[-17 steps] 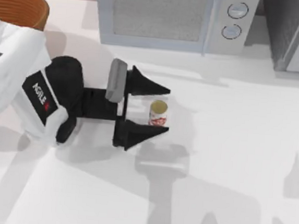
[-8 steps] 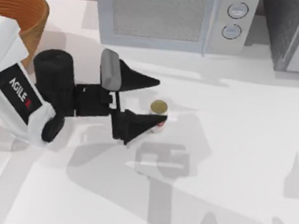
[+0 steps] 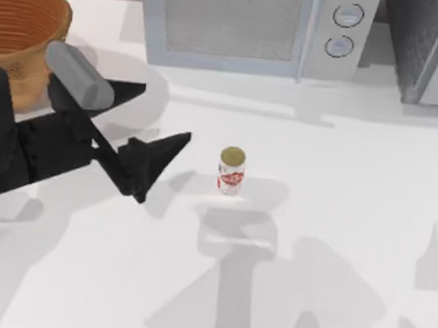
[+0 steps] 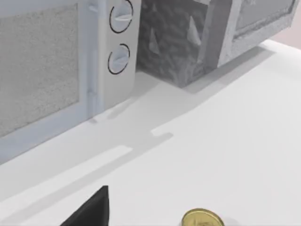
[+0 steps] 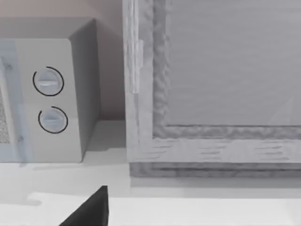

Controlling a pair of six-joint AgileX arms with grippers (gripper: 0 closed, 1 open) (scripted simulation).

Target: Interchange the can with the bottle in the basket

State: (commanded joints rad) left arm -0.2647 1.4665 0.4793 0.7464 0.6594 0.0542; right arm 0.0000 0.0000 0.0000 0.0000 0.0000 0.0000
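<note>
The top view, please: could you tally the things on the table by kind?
Can: 1
Basket: 1
Microwave: 1
Grey cabinet: 1
Total: 4

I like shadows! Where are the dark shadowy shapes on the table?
Top view: soft grey shadows spread over the table, one just below the can, others under the left gripper. Left wrist view: a faint streak lies before the microwave.
</note>
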